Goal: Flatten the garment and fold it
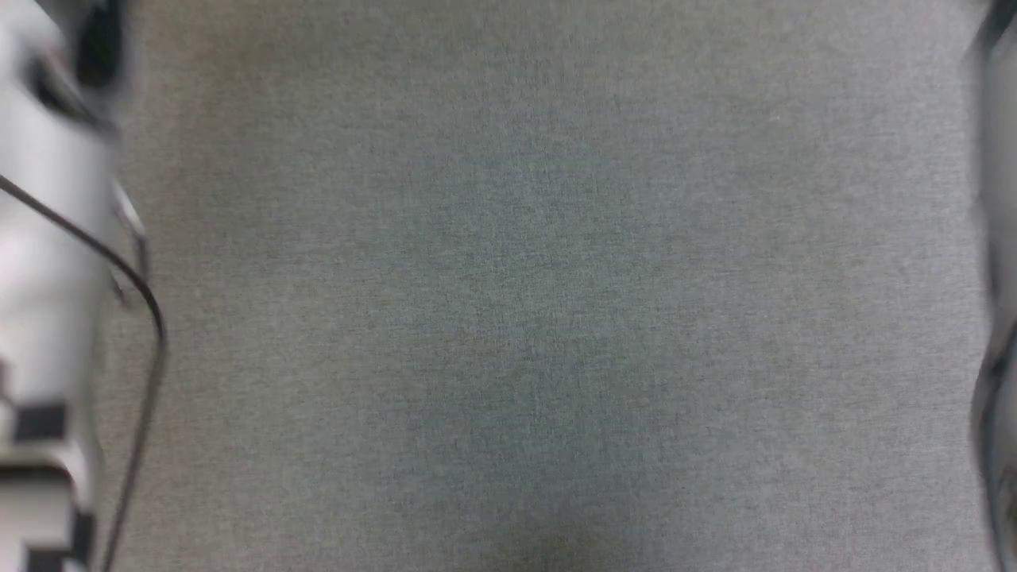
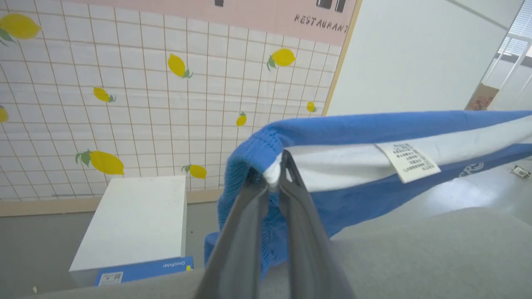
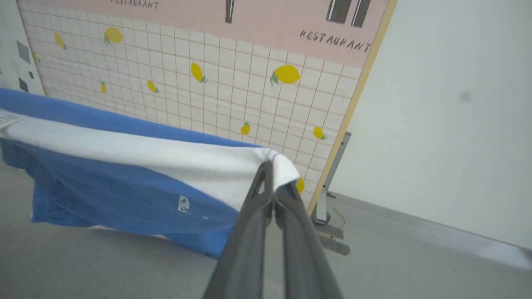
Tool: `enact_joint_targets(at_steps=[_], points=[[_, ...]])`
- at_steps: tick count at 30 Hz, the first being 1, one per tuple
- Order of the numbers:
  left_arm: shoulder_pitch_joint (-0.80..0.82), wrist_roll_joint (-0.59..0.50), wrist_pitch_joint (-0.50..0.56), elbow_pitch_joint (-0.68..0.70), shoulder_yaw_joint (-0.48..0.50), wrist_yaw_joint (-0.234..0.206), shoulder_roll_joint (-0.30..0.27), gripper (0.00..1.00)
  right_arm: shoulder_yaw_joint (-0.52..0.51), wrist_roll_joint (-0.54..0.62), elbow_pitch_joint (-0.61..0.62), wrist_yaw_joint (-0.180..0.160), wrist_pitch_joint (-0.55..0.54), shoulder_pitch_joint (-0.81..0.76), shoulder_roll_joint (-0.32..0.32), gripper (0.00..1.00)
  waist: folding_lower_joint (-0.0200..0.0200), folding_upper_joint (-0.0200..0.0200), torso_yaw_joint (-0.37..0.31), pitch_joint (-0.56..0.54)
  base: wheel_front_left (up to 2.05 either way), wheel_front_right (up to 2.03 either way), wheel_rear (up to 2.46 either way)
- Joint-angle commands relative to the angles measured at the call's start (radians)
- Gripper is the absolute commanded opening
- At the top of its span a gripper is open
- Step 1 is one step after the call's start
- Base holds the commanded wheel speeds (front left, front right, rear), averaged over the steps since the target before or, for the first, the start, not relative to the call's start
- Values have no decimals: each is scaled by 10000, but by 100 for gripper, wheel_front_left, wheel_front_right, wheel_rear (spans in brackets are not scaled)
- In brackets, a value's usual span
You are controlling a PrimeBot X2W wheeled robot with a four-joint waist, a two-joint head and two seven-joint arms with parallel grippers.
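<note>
- Across the head view, we see the grey work surface (image 1: pixel 508 286), with a pale forearm (image 1: pixel 48 238) blurred at its left edge.
- Upper left of both wrist views: a tiled lemon-print panel (image 2: pixel 124 104) as backdrop.
- Centre right of the left wrist view, centre left of the right wrist view: the garment (image 2: pixel 374 128), held aloft and stretched between the arms. Its lower part hangs toward the surface; whether the hem touches, we cannot tell.
- Bottom centre, left wrist view: the left gripper (image 2: pixel 277 172), fingers pinched tight on one end of the garment's top edge.
- Bottom centre, right wrist view: the right gripper (image 3: pixel 270 174), clamped on the opposite end.
- Right of centre, left wrist view: a white care label (image 2: pixel 409 162).
- We judge the step to be spreading before flattening. Next, both arms should lower together, keeping tension, to lay the cloth flat.
</note>
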State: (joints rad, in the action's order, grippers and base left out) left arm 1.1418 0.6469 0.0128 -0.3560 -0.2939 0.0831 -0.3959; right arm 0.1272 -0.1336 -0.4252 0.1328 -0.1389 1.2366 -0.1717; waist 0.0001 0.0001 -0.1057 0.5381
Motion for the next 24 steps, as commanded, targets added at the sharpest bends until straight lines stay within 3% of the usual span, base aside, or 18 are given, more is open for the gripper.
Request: enact_joint_targets(at_steps=[1,6,11,17,24], points=[[-804,3,59,-1,-224,117,-92,0,288,-583,40,-21,-209,-948,-83,0,-1,-1,123,-373,0,0,0],[-3431,371,546,483,-1030,287,-250,0,726,-2119,1060,-21,-1266,-4011,-749,0,-1,-1,281,-1088,0,0,0],[-6359,1041,1292,1565,-1411,135,-687,0,-10,-2539,2942,-21,-2320,-7513,-1057,0,-1,-1,322,-1904,0,0,0],[-8959,1465,2093,3292,-1655,-716,-1181,0,-1521,-2162,5150,-21,-3472,-10974,-215,0,-1,-1,471,-2594,0,0,0],[-11134,1825,2831,5206,-1784,-1725,-1713,0,-2364,-1555,7181,-21,-4899,-13723,651,0,-1,-1,687,-2969,0,0,0]])
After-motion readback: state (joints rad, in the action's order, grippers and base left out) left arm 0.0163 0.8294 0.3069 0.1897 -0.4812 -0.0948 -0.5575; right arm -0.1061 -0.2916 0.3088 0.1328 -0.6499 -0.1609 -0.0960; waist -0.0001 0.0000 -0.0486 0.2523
